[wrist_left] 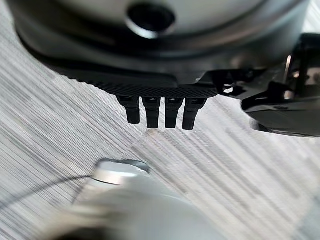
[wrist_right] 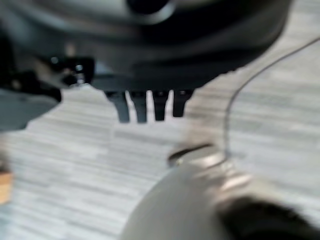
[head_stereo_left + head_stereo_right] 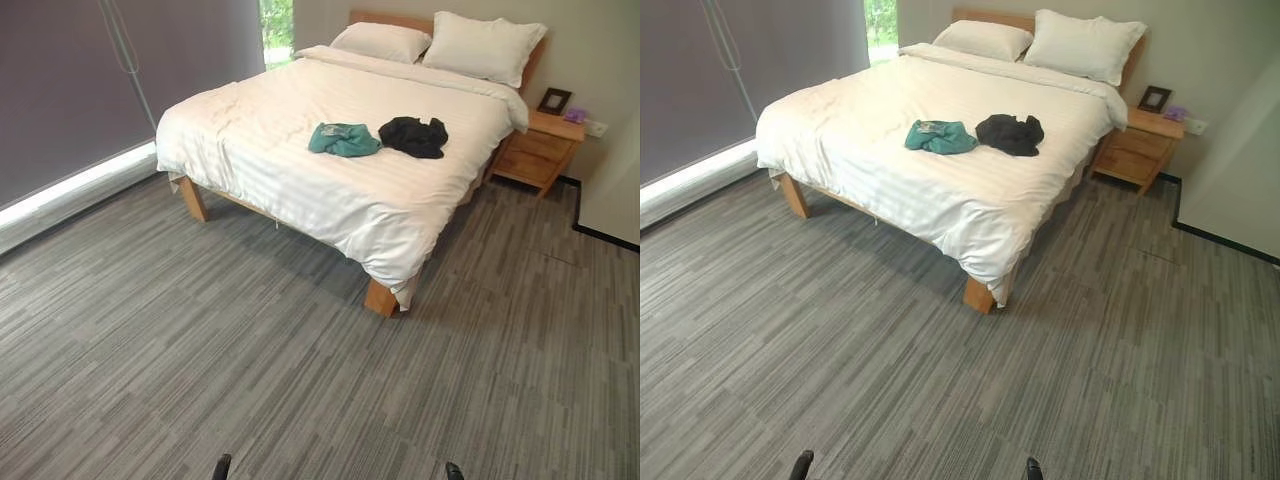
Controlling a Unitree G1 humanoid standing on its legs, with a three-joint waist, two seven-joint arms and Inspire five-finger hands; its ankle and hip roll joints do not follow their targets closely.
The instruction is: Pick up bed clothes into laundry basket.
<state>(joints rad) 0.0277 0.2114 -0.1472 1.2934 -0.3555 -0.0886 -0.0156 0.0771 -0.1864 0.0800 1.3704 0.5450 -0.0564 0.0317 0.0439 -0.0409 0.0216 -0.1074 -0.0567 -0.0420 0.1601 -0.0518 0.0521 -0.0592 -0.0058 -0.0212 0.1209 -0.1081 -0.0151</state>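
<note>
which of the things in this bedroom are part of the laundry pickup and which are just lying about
Part of the job:
- crumpled teal garment on the white bed
- crumpled black garment beside it
- left hand and right hand, both open, holding nothing

Just lying about:
- two white pillows
- wooden bedside table
- dark picture frame
- small purple object

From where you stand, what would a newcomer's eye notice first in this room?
The large bed with white bedding stands across the grey striped floor. On its cover lie a teal garment and a black garment, side by side. Two pillows rest at the head, with a wooden nightstand beside them.
</note>
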